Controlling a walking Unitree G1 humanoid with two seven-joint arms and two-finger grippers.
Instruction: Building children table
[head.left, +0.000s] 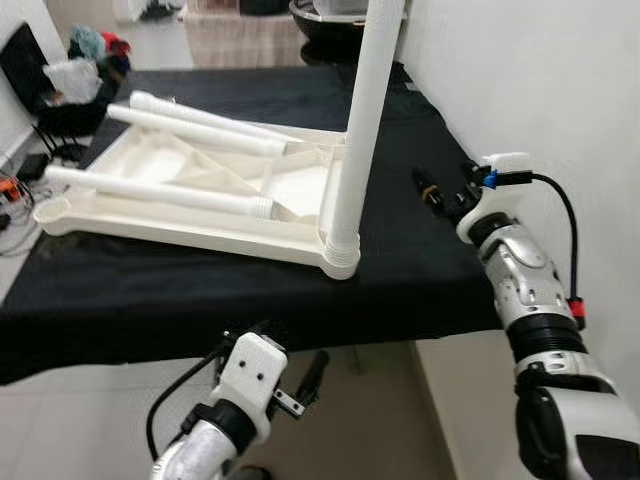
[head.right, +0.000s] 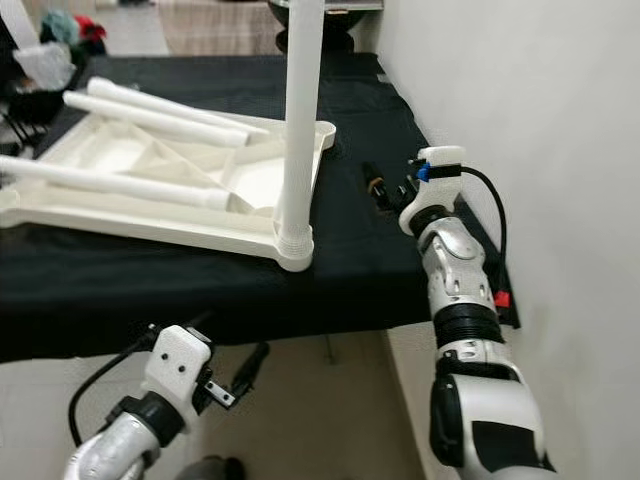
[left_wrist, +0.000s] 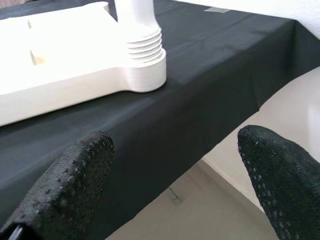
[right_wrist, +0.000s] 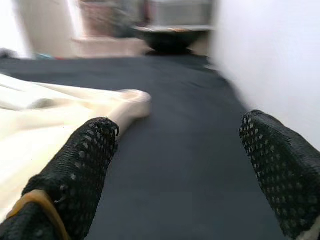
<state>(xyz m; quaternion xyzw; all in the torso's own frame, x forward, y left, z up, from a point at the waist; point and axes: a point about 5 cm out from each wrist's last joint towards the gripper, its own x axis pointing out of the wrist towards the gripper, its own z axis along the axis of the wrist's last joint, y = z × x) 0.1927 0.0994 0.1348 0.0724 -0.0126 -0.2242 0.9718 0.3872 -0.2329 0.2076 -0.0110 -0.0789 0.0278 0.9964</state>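
The white plastic tabletop (head.left: 200, 228) lies upside down on the black-covered table (head.left: 420, 270). One white leg (head.left: 360, 120) stands upright in the near right corner socket (left_wrist: 145, 65). Three more white legs (head.left: 200, 128) (head.left: 160, 190) lie across the tabletop's underside. My left gripper (head.left: 290, 350) hangs open at the table's front edge, a little short of that socket, holding nothing. My right gripper (head.left: 445, 185) is open above the black cloth, to the right of the upright leg and close to the wall, its black fingers (right_wrist: 80, 165) wide apart and pointing past the far right corner (right_wrist: 135, 97).
A white wall (head.left: 560, 90) runs close along the table's right side. Bags, clothes and cables (head.left: 80, 70) pile up at the far left. A dark round object (head.left: 325, 20) sits beyond the table's far end. Light floor tiles (head.left: 400, 420) show beneath the front edge.
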